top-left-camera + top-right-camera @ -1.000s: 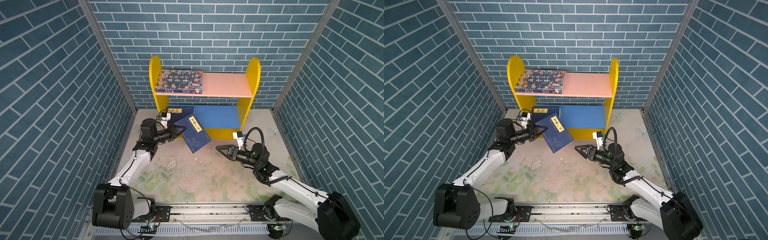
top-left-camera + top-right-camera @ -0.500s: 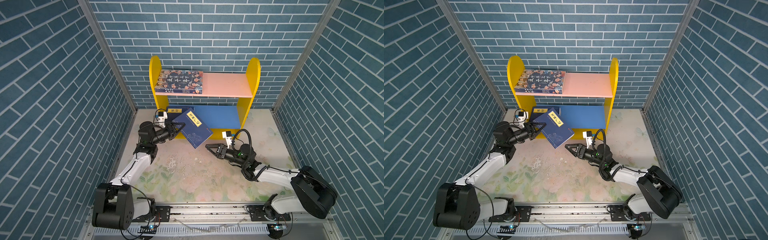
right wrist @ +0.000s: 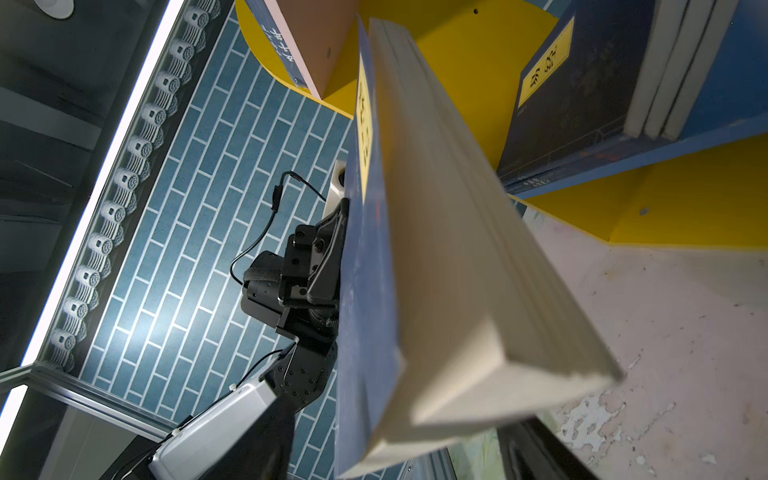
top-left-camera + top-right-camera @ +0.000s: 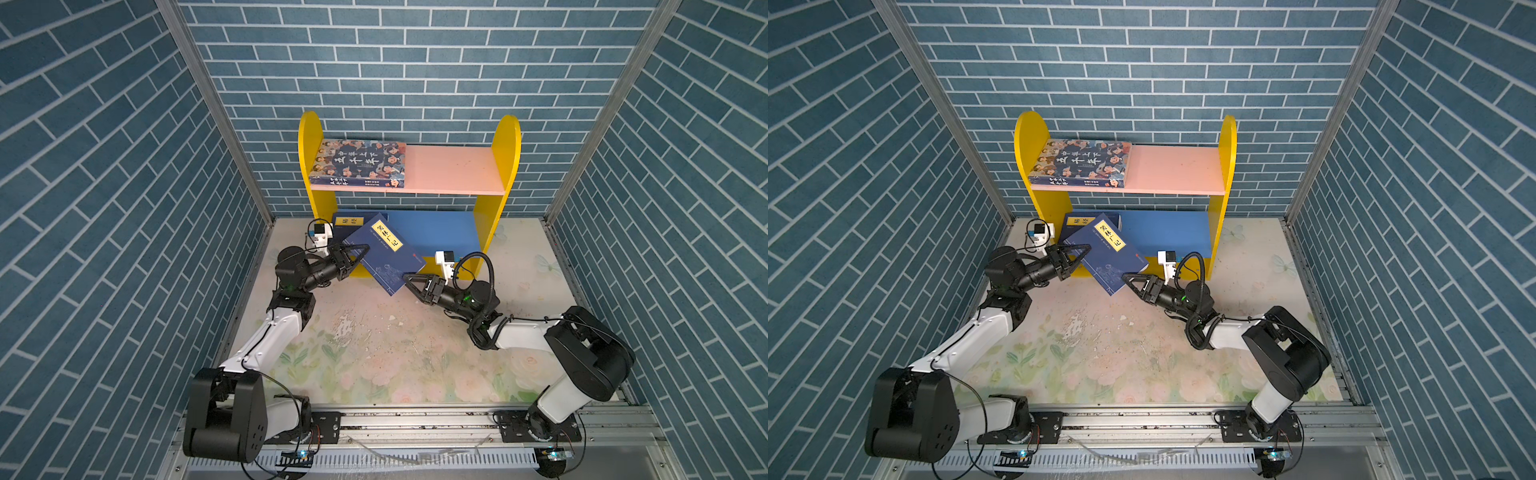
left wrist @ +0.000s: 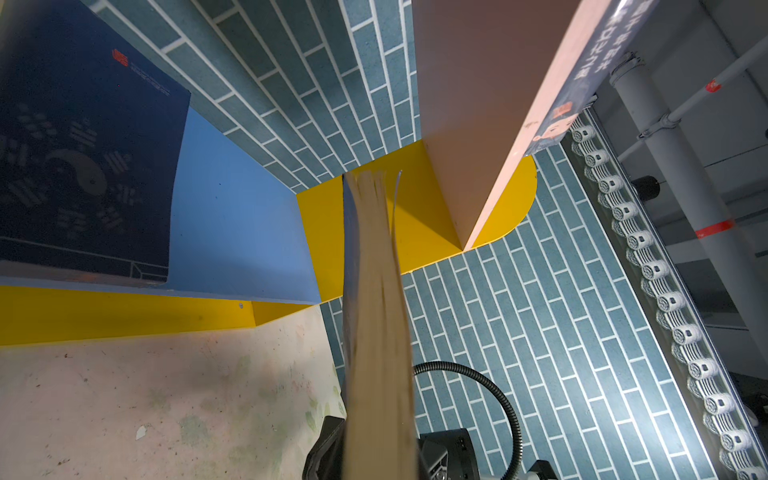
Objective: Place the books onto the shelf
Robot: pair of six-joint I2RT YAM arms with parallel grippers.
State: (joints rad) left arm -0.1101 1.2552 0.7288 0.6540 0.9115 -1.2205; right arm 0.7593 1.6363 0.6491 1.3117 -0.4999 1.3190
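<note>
A navy book with a yellow label (image 4: 384, 253) (image 4: 1104, 253) hangs tilted in front of the shelf's blue lower board (image 4: 436, 232). My left gripper (image 4: 360, 253) (image 4: 1084, 251) is shut on its left edge. In the left wrist view the book (image 5: 374, 311) shows edge on. My right gripper (image 4: 409, 282) (image 4: 1128, 280) straddles its lower corner, open, both fingers apart from the covers (image 3: 436, 249). A stack of navy books (image 4: 353, 220) (image 3: 582, 104) lies at the lower board's left end. The cartoon-face book (image 4: 361, 164) lies flat on the pink upper board (image 4: 449, 170).
The shelf's yellow side panels (image 4: 505, 145) stand against the brick back wall. Brick walls close in both sides. A floral mat with worn white patches (image 4: 365, 332) covers the floor. A metal rail (image 4: 415, 419) carrying both arm bases runs along the front.
My right arm has swung left and its jaws now sit round the held book's lower corner, narrower than before. My left gripper has raised the book slightly toward the shelf.
</note>
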